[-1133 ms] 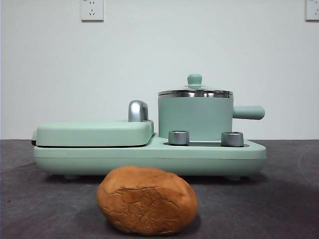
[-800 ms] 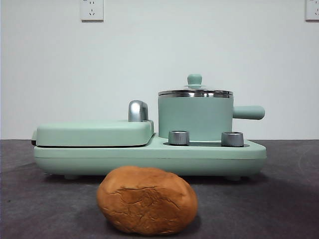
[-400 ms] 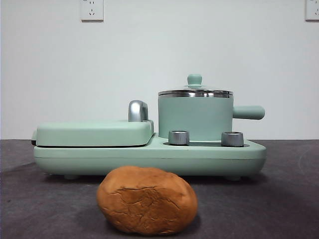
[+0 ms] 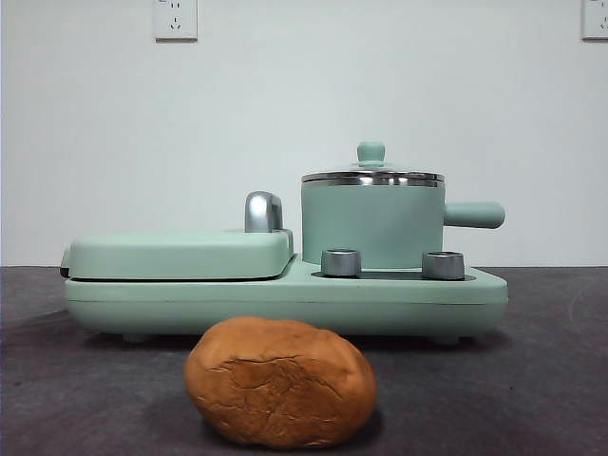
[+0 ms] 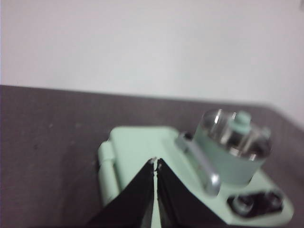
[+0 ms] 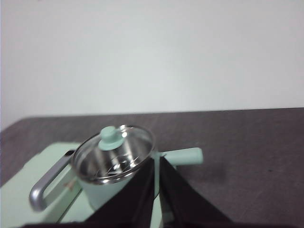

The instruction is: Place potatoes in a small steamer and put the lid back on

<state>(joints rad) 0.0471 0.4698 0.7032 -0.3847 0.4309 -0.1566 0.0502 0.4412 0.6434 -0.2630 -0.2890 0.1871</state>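
Observation:
The orange-brown potato (image 4: pixel 280 382) lies on the dark table in front of the appliance in the front view. The small mint-green steamer (image 4: pixel 372 222) stands on the appliance's right side with its side handle (image 4: pixel 473 215) pointing right. The glass lid (image 4: pixel 371 175) sits on it, green knob (image 4: pixel 370 151) on top. The steamer and lid also show in the left wrist view (image 5: pixel 232 149) and the right wrist view (image 6: pixel 114 154). My left gripper (image 5: pixel 155 164) is shut and empty in the air in front of the grill plate. My right gripper (image 6: pixel 156 159) is shut and empty in the air in front of the steamer. Neither shows in the front view.
The mint-green appliance base (image 4: pixel 285 299) carries a flat closed grill plate (image 4: pixel 179 254) on the left with a steel handle (image 4: pixel 263 211), and two steel dials (image 4: pixel 341 262) in front of the steamer. Wall sockets (image 4: pixel 175 18) sit on the white wall behind.

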